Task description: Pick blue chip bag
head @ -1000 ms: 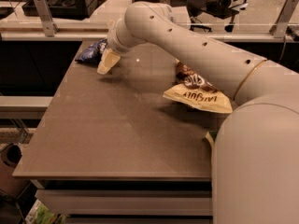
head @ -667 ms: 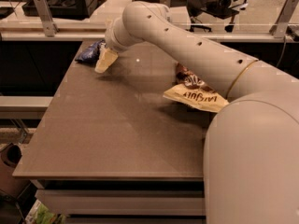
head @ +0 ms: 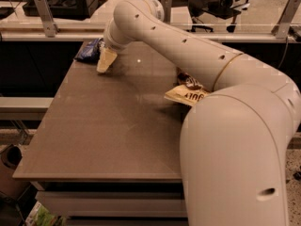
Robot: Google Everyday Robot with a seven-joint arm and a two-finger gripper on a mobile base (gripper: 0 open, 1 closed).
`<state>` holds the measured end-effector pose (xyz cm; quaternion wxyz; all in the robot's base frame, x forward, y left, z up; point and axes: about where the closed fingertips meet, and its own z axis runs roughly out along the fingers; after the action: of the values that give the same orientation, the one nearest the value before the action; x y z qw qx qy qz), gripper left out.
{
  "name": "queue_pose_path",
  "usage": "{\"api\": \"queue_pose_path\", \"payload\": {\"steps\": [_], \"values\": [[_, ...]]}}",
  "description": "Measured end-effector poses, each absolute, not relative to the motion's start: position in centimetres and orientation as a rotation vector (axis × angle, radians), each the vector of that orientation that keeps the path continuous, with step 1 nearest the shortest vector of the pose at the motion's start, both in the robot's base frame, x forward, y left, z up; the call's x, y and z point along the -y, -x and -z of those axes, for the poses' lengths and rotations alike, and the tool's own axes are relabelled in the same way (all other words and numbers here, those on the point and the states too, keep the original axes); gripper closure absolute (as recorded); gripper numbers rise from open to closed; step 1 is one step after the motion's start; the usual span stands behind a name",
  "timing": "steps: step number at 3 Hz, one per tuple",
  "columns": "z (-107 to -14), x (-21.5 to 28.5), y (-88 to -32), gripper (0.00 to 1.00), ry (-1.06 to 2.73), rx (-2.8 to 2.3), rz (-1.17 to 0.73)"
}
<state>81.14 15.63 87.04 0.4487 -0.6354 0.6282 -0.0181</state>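
At the far left, beyond the table's back edge, a slanted grey metal post (head: 42,14) rises from a rail, with a black box-shaped case (head: 70,4) behind it. The flat brown rectangular table (head: 108,135) fills the middle of the view. Near its back left corner lies the small crumpled dark-blue foil chip bag (head: 88,51), resting on the table with white markings on its face.

Just to the right of that bag is the cream-coloured wedge-shaped gripper (head: 106,61), pointing down, its tip low over the table surface. It sits close beside the bag; whether it touches the bag cannot be told, but it is released, not clenched.

From the gripper the thick off-white jointed robot arm (head: 188,55) reaches up and then slopes right across the table to the large rounded body in the right foreground. Under the arm, towards the table's right side and well apart from the blue bag, lies a larger brown-and-yellow foil snack bag (head: 187,95), partly hidden by the arm.
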Motion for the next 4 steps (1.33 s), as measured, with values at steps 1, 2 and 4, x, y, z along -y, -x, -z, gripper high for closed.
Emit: {"api": "queue_pose_path", "payload": {"steps": [1,2,4], "values": [[-86.25,-15.51,-82.10,0.19,1.596,-1.593,0.095],[-86.03,-15.64,-82.03,0.41,1.598,-1.592,0.090],[-85.51,-15.92,-82.00,0.87,1.605,-1.594,0.085]]}}
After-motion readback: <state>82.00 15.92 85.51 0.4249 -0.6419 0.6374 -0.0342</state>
